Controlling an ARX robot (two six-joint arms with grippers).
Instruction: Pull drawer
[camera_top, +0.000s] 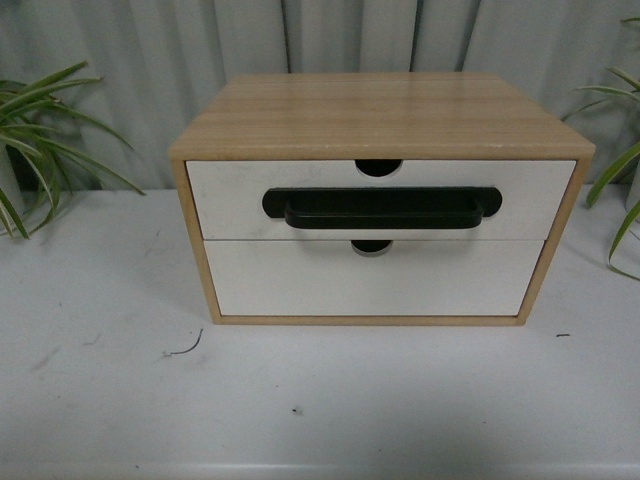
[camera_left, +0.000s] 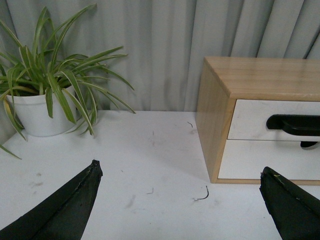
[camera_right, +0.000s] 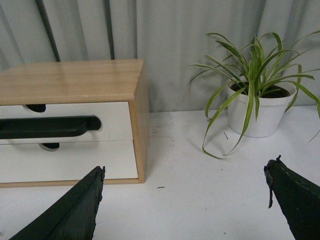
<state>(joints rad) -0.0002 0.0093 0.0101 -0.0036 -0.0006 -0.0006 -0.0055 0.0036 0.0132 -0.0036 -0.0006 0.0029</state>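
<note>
The left gripper (camera_left: 180, 167) hangs open, its two black tapered fingers spread wide over bare counter (camera_left: 150, 150), and the right gripper (camera_right: 186, 166) is spread just as wide on the other side. Neither touches anything, and neither arm shows in the front view. Between them and a little ahead stands a small cabinet (camera_top: 380, 115) of pale, straight-grained wood with a smooth top. The drawer (camera_top: 235, 195) is the upper of its two fronts and looks fully closed, flush with the frame. Its face is flat, matt white board with a half-round notch (camera_top: 378, 167) cut into the top edge. That board is probably too slick and flat to pinch, so the place to take hold is the handle (camera_top: 382, 207), a long black bar with rounded ends that stands off the front. It looks rigid and has room behind it for a finger to hook, best near the middle so the drawer runs straight. The drawer itself is likely light and stiff. The whole cabinet may also be light enough to slide on the smooth white counter, so a slow, level pull would suit it. The lower drawer (camera_top: 300, 285) is plain white and has no bar. A leafy plant (camera_left: 55, 80) in a white pot stands to the left, another plant (camera_right: 250, 65) to the right, and a grey pleated curtain (camera_top: 130, 60) hangs behind.
</note>
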